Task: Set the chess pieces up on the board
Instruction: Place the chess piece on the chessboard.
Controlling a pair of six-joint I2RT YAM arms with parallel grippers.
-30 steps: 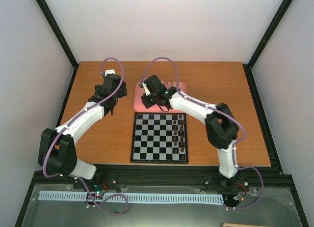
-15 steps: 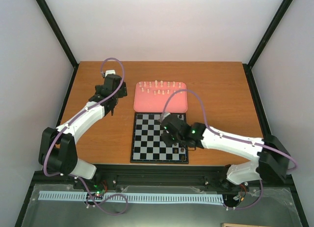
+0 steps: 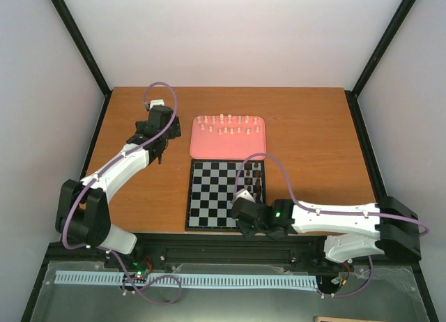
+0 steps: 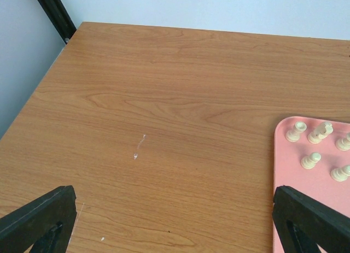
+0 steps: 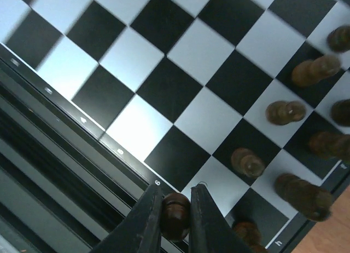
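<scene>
While the right gripper (image 5: 175, 195) clenches a dark chess piece (image 5: 175, 216) between its fingertips, board (image 5: 180, 94) stretches ahead, near border directly beneath; gripper has swung from mid-board toward that near edge.

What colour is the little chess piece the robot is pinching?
Dark brown; the right wrist view shows the chess piece in the right gripper best.
</scene>
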